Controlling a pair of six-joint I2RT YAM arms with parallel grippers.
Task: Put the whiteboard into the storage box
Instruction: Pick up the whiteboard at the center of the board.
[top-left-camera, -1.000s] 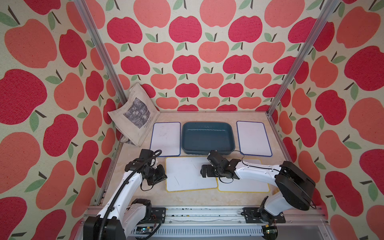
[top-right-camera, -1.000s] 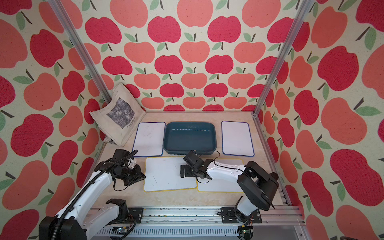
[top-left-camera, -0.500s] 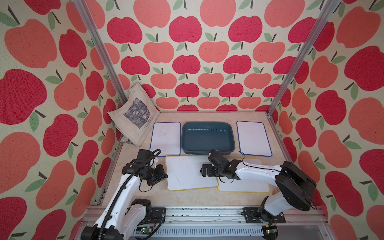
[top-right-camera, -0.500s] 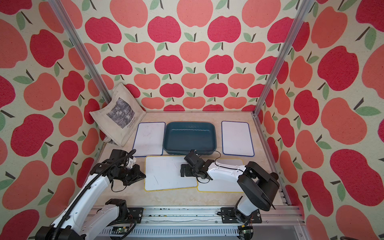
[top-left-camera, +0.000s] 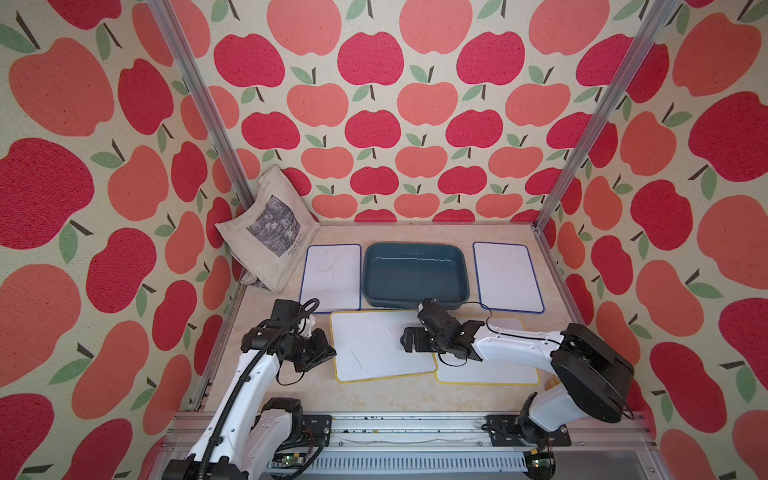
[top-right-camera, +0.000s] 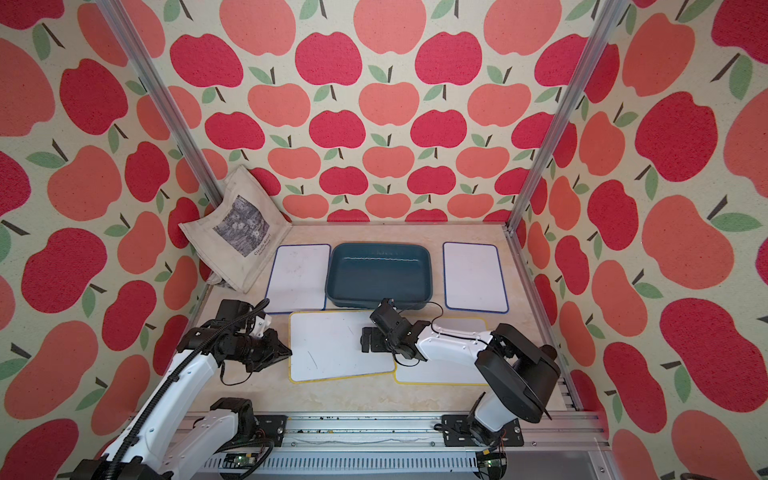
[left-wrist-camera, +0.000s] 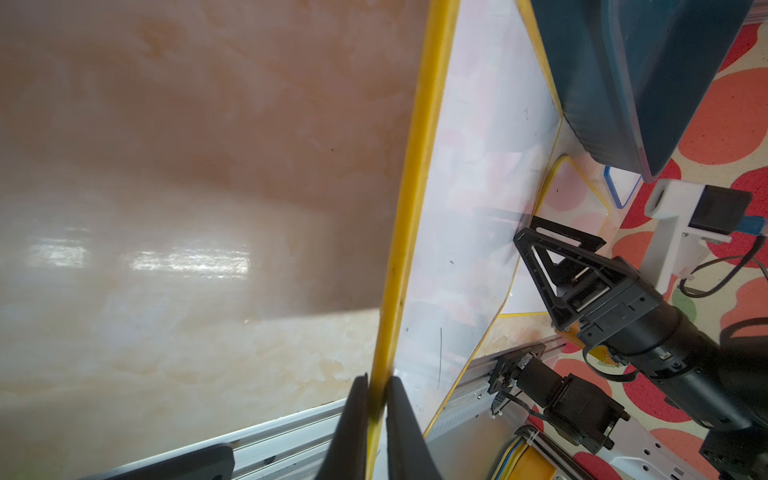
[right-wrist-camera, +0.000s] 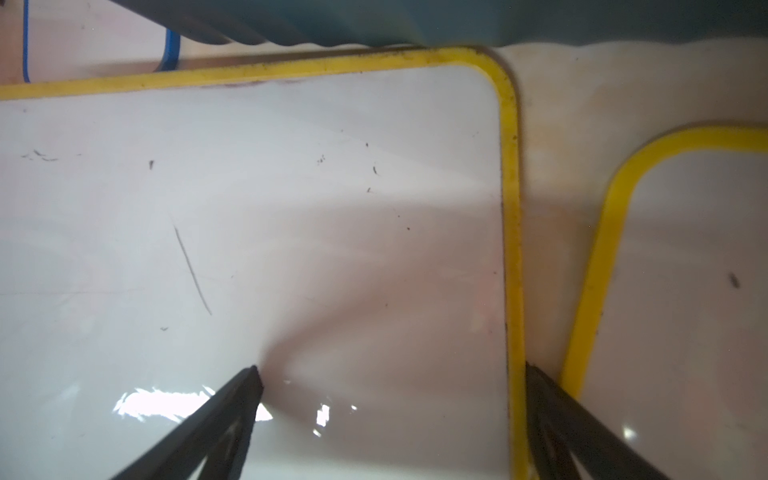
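Observation:
A yellow-edged whiteboard (top-left-camera: 382, 345) (top-right-camera: 336, 345) lies in front of the dark teal storage box (top-left-camera: 415, 278) (top-right-camera: 378, 274). My left gripper (top-left-camera: 332, 353) (left-wrist-camera: 377, 380) is shut on the board's left yellow edge, which looks slightly raised and casts a shadow on the table. My right gripper (top-left-camera: 407, 341) (right-wrist-camera: 390, 368) is open over the board's right end. One of its fingertips rests on the white surface (right-wrist-camera: 291, 208), and the other stands just outside the yellow rim. Nothing lies in the box.
A second yellow-edged board (top-left-camera: 498, 370) (right-wrist-camera: 685, 291) lies right of the gripped one, partly under my right arm. Blue-edged boards (top-left-camera: 332, 276) (top-left-camera: 507, 276) flank the box. A beige tote bag (top-left-camera: 270, 228) leans in the back left corner. Patterned walls close three sides.
My left arm has shifted its pose a little, and its gripper has stayed at the board's left edge. The right arm and the other boards have not visibly moved, but the gripped board's left edge has risen a little.

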